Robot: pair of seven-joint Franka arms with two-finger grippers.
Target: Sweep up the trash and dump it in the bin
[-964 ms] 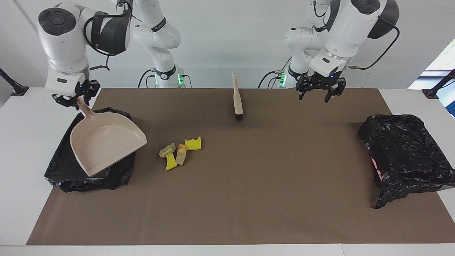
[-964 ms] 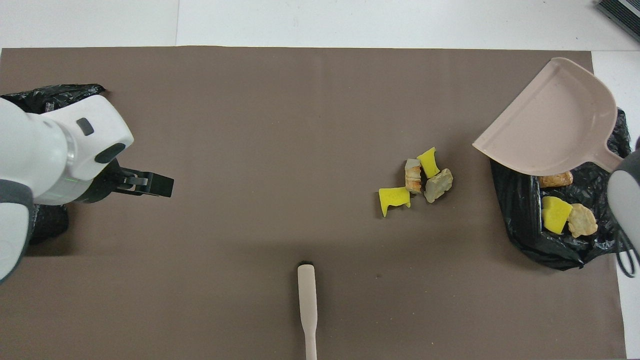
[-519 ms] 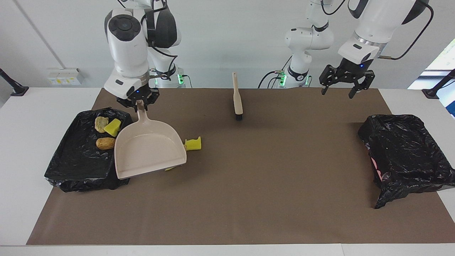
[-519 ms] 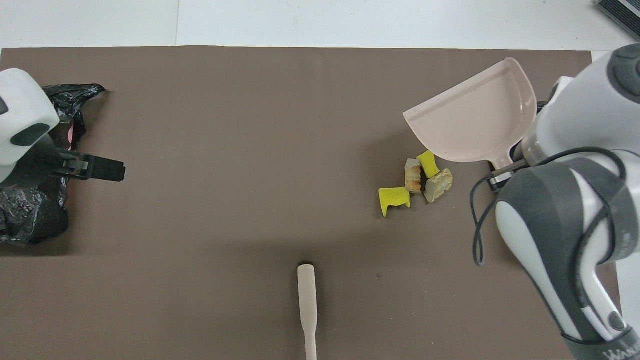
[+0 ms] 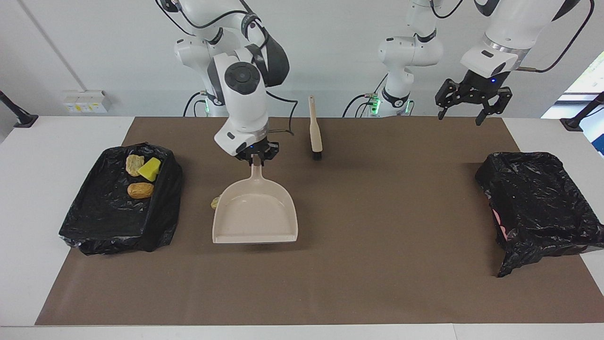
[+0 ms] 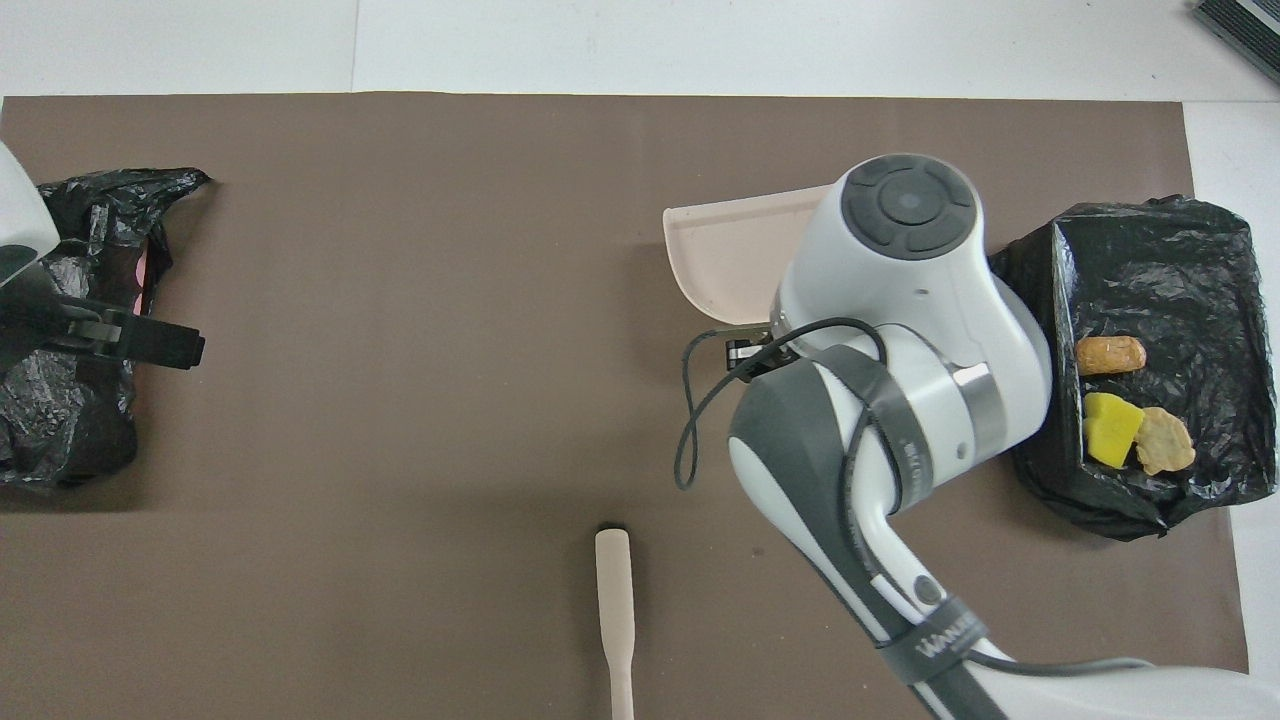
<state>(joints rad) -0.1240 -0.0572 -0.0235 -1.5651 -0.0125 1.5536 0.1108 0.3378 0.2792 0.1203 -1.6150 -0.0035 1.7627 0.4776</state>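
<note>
My right gripper [image 5: 255, 158] is shut on the handle of the beige dustpan [image 5: 255, 217], which hangs empty over the mat beside the bin [image 5: 94, 222] at the right arm's end. Three pieces of trash lie in that bin: a tan lump [image 5: 135, 163], a yellow wedge [image 5: 150, 169] and an orange-brown chunk [image 5: 140, 190]. The loose trash on the mat is hidden by the pan except one tan bit [image 5: 214, 203]. In the overhead view the right arm covers that heap and part of the dustpan [image 6: 720, 250]. My left gripper [image 5: 460, 118] hangs open and empty.
A brush [image 5: 315, 132] with a pale handle lies on the brown mat near the robots' edge, also seen as the brush [image 6: 614, 600] from overhead. A second black-lined bin [image 5: 538, 203] stands at the left arm's end, below the raised left gripper [image 6: 185, 348].
The right arm swung the empty dustpan from above the bin out over the loose trash heap, uncovering the three pieces in the bin. The left gripper rose and drew toward its own end.
</note>
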